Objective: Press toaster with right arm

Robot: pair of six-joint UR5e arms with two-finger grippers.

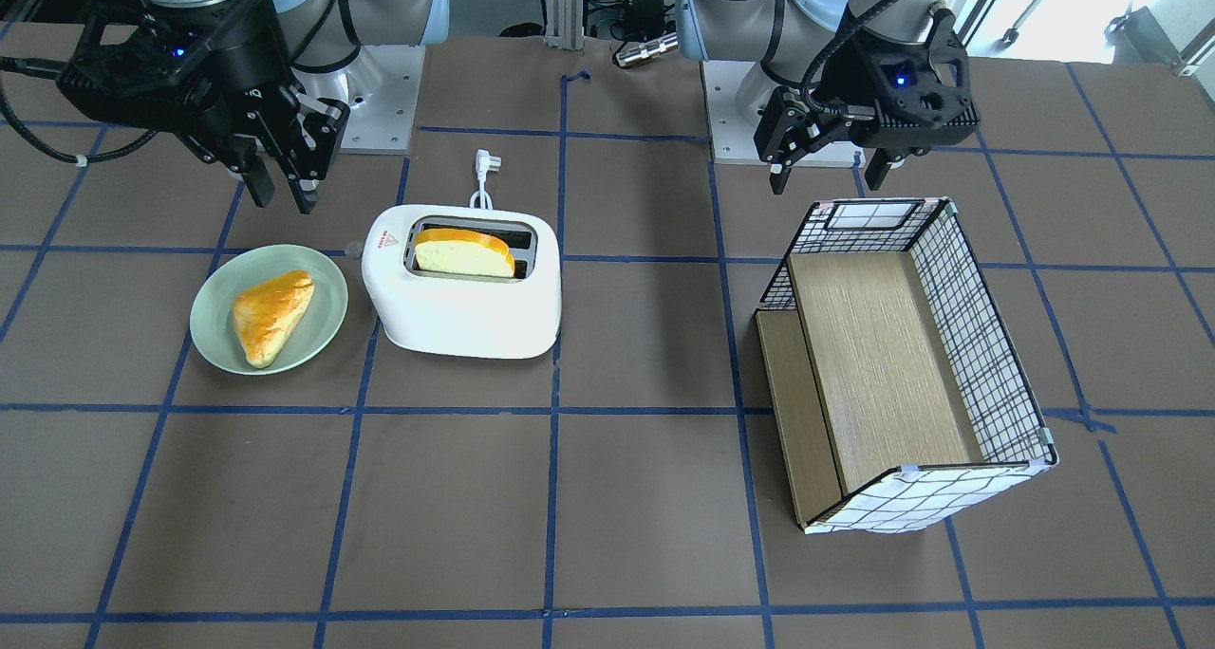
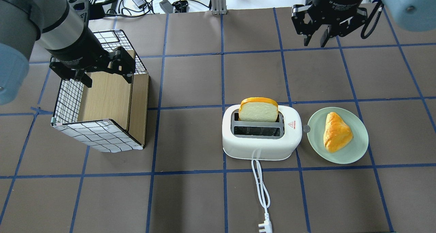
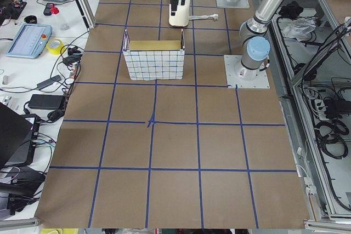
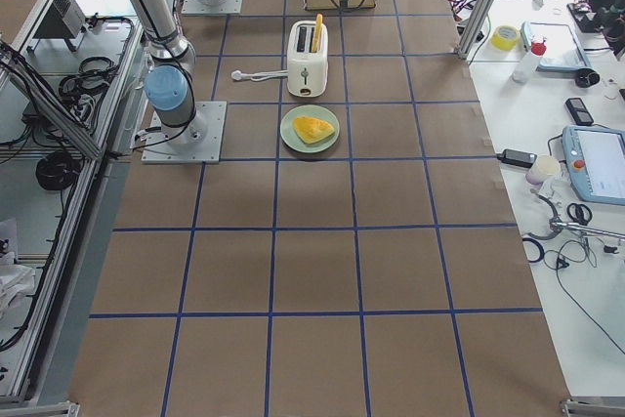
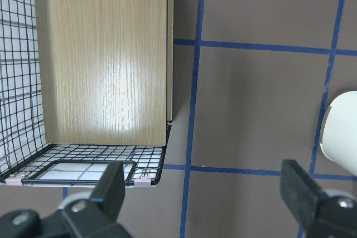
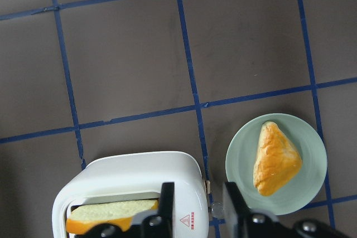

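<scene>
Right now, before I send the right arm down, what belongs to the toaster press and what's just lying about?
Job: rounded white plastic toaster; its small grey side lever knob; bread slice in its slot; black two-finger right tool.
Lying about: pale green plate with golden triangular pastry; black-and-white wire-grid basket; black left tool.

1. You see one rounded white plastic toaster.
2. One orange-crusted bread slice.
3. One pale-green round plate.
4. One golden triangular pastry.
5. One wire-grid, wood-lined basket.
6. Two black grippers: left gripper, right gripper.
</scene>
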